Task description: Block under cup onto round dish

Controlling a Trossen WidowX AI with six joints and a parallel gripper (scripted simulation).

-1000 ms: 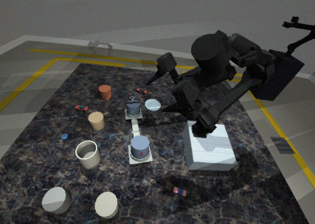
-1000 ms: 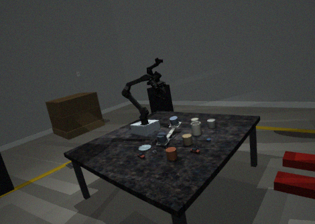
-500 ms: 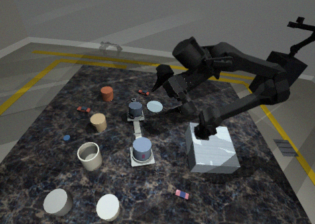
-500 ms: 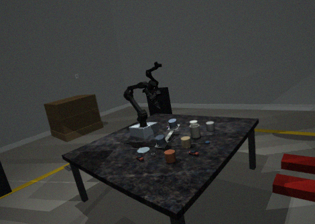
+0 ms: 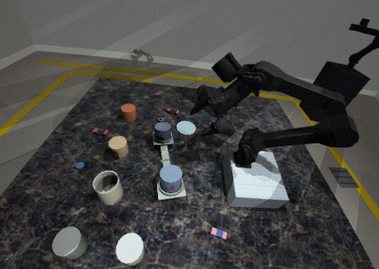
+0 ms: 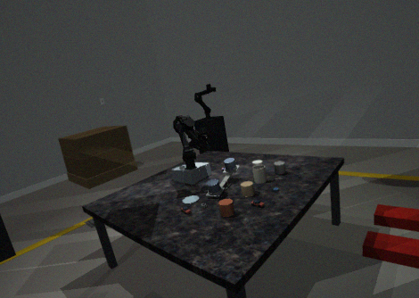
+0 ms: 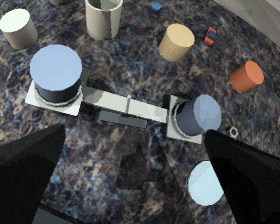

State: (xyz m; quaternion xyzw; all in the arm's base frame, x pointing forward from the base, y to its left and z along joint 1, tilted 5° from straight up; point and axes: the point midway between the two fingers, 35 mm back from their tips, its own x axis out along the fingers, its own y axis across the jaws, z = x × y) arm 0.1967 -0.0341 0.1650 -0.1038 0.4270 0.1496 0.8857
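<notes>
One blue-grey cup (image 5: 162, 131) (image 6: 214, 186) (image 7: 200, 115) stands on the balance end beside the pale round dish (image 5: 186, 127) (image 6: 191, 200) (image 7: 206, 184). The other matching cup (image 5: 171, 180) (image 6: 229, 164) (image 7: 56, 75) stands on the opposite end. The balance beam (image 5: 164, 155) (image 6: 225, 182) (image 7: 112, 100) looks tilted, with the dish-side end lower. The block is visible in the top view. My gripper (image 5: 197, 123) (image 7: 137, 134) is open and empty, in the air above the table on the arm's side of the balance. In the wrist view its right finger covers part of the dish.
An orange cylinder (image 5: 129, 113) (image 7: 246, 77), a tan cylinder (image 5: 118, 146) (image 7: 176, 43) and an open beige cup (image 5: 108, 189) (image 7: 103, 20) stand beyond the balance from the arm. Grey (image 5: 69, 243) and white (image 5: 130, 249) cylinders stand farther along. A small ring (image 7: 233, 132) lies near the dish-side cup.
</notes>
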